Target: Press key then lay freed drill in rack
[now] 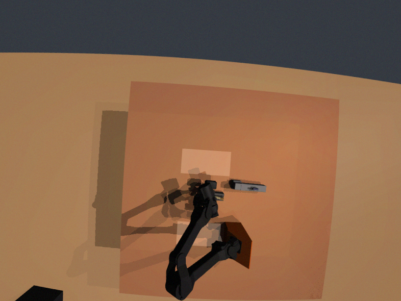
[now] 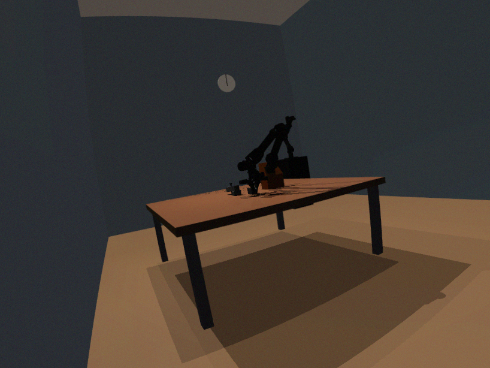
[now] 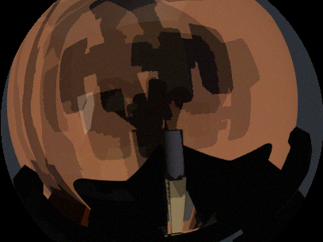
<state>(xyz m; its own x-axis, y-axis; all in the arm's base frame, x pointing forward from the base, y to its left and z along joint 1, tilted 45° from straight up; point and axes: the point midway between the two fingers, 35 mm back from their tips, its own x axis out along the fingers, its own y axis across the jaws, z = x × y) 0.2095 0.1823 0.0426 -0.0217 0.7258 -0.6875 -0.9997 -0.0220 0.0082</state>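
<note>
Clenched, not released: gripping with the black parallel-jaw gripper (image 1: 212,195) (image 2: 255,192) (image 3: 167,148) a slim piece with a dark grey rounded end and a tan flat part, judged to be the drill (image 1: 219,197) (image 2: 251,190) (image 3: 173,154). Showing just past the fingers in the top view, low over the orange-brown wooden table (image 1: 275,145) (image 2: 221,207) (image 3: 273,79). Cannot tell from here whether touching the wood.

Apart from the fingers, on the side away from the forearm's shadows: a long light-grey holder (image 1: 244,187) (image 2: 228,189) with a small blue-grey key (image 1: 255,188) (image 2: 230,184) on top. Looks already pulled out, leaving the laying-down as the likely step in hand. Cannot pick out the rack with certainty; possibly hidden under the fingers.

Could go wrong through opening too soon: dropping or rolling the drill if not yet seated. Could also tip or skew it by gripping off-centre, then lowering with one end high. Might jam against a rack edge if pushed down while misaligned, or drag everything sideways if withdrawn before fully letting go. Best to check seating, then open gently and lift straight.
</note>
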